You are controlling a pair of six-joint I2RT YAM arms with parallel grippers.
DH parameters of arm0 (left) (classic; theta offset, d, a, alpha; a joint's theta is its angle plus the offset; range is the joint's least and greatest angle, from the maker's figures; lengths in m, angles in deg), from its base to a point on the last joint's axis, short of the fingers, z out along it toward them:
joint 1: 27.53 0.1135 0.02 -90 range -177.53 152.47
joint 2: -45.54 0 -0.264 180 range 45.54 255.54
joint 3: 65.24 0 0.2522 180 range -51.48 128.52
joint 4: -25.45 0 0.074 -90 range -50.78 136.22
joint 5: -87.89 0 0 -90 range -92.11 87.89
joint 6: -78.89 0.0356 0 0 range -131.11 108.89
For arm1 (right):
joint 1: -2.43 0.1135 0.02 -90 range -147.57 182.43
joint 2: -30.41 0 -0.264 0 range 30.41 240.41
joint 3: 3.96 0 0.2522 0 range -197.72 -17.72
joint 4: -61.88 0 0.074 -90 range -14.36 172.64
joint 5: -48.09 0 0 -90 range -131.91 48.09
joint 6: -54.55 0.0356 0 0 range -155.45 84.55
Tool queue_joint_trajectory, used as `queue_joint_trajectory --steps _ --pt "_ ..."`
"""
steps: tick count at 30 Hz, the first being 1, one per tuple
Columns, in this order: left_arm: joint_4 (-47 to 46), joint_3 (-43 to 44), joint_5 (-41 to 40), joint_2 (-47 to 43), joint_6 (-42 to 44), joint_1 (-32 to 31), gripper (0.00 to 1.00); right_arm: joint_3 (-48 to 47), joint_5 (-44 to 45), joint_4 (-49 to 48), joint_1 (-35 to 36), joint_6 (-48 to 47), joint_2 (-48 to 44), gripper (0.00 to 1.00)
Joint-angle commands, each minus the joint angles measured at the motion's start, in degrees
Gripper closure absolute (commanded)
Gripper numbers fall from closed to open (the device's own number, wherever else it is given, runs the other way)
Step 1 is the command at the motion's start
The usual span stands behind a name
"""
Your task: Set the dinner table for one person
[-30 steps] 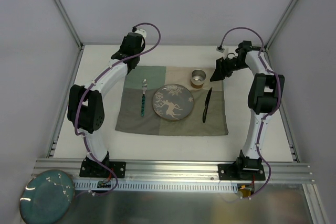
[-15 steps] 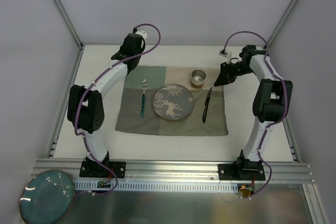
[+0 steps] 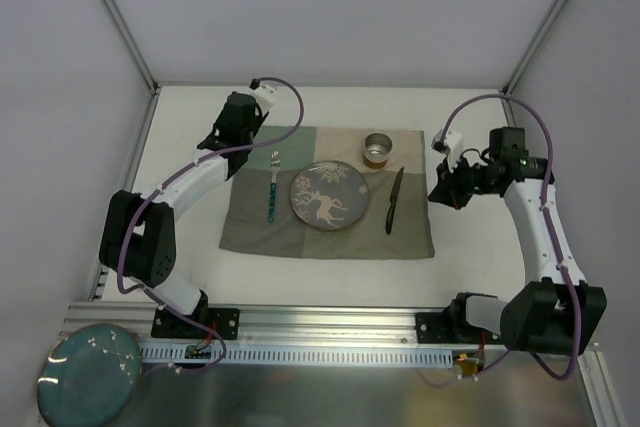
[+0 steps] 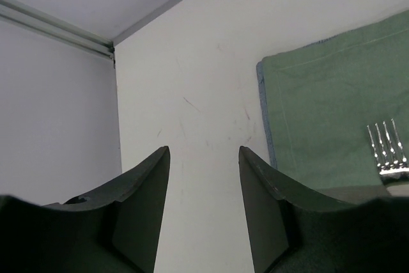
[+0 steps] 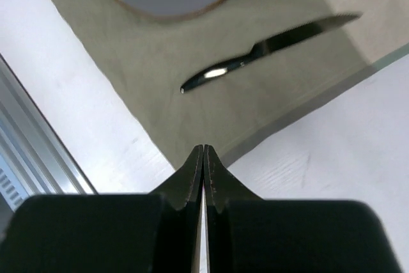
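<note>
Hidden: the dinner table (image 3: 330, 107) is covered in the middle by a patchwork mat (image 3: 330, 237); its near edge meets the rail carrying the arm bases.
Lie: flat between the walls, long axis left to right.
On mat: fork (image 3: 272, 187) left, deer plate (image 3: 328, 195) centre, knife (image 3: 394, 200) right; tin (image 3: 378, 147) at the far edge.
Left gripper (image 4: 203, 155): spread, empty, by the mat's far-left corner.
Right gripper (image 5: 203, 148): pressed together, empty, beyond the mat's right edge.

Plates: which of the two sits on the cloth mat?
The round grey reindeer-patterned plate; the round teal speckled plate lies apart, at the view's bottom-left corner.
</note>
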Motion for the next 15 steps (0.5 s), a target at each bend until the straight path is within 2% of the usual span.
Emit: queue_joint_trajectory --steps 1,8,15 --pt "-12.0 -5.3 0.3 -3.7 7.9 0.0 0.52 9.1 5.2 -6.8 1.5 -6.3 -5.0 1.00" --pt "-19.1 -11.3 -1.8 -4.5 12.3 -0.2 0.52 16.8 8.2 -12.1 3.2 -10.4 -5.5 1.00" --pt "-21.3 -13.7 -1.9 -4.7 13.3 -0.3 0.52 20.1 8.9 -18.2 7.0 -17.7 -0.1 1.00"
